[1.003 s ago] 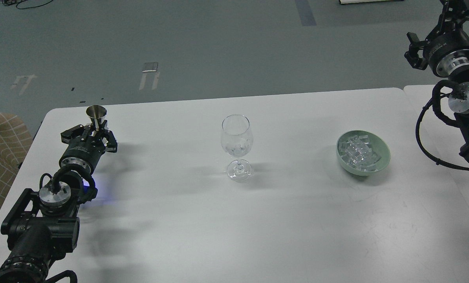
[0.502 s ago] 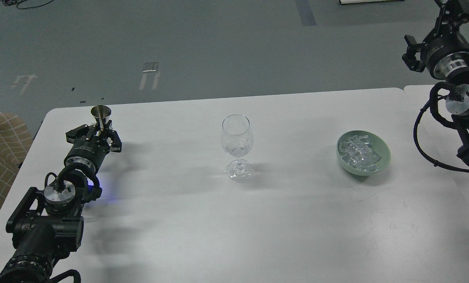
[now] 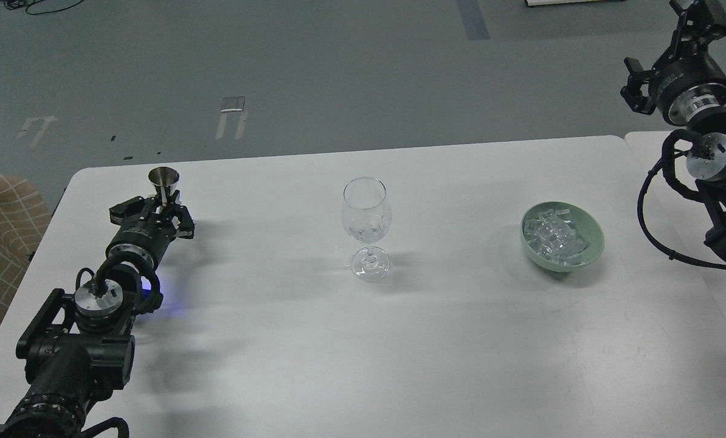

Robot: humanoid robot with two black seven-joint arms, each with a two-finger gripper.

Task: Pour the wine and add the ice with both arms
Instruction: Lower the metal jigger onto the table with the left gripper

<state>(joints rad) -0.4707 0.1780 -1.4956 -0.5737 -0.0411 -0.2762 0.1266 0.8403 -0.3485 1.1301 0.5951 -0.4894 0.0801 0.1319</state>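
Wine (image 3: 366, 232): small amount of clear liquid in the bowl of a stemmed glass (image 3: 366, 207), which stands upright at frame centre on the white table (image 3: 338, 340). The liquid is hard to separate from glints in the glass.

Ice (image 3: 556, 237): heap of clear cubes in a pale green bowl (image 3: 591, 246), right of centre, well apart from the glass. Bowl sits flat on the table.

Left gripper (image 3: 163, 202): left of frame, low over the table near its far left corner. Fingers clamped on the narrow waist of a small metal jigger (image 3: 163, 182), which stands upright with its open cone on top. Contents of the jigger cannot be made out. Left arm (image 3: 71, 359) runs in from the lower left corner, with a blue glow on the table beside its wrist.

Right gripper (image 3: 700, 15): upper right corner, raised well above the table and partly cut by the frame edge. Seen dark and end-on; its fingers are spread apart. Right arm (image 3: 712, 158) comes up along the right edge with a looped black cable.
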